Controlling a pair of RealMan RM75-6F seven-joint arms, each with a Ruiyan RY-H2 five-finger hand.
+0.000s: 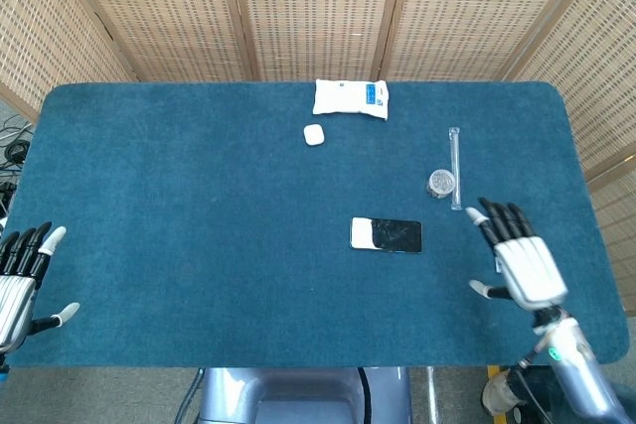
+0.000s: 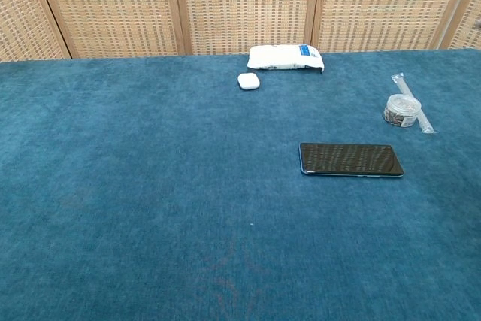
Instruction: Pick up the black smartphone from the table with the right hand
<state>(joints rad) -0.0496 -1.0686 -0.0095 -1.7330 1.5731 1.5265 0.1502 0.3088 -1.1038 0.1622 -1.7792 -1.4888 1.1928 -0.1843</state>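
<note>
The black smartphone [image 1: 387, 234] lies flat on the blue table [image 1: 199, 206], a little right of centre; glare whitens its left end in the head view, and the chest view shows the whole smartphone [image 2: 351, 159] dark. My right hand [image 1: 519, 261] hovers over the table to the phone's right, fingers spread, holding nothing. At the table's near left corner my left hand [image 1: 20, 283] stays open and empty. Neither hand shows in the chest view.
A white packet [image 1: 350, 98] and a small white case [image 1: 313, 134] lie at the back centre. A small round jar [image 1: 441, 183] and a clear tube [image 1: 455, 168] sit to the right of the phone, just beyond my right hand.
</note>
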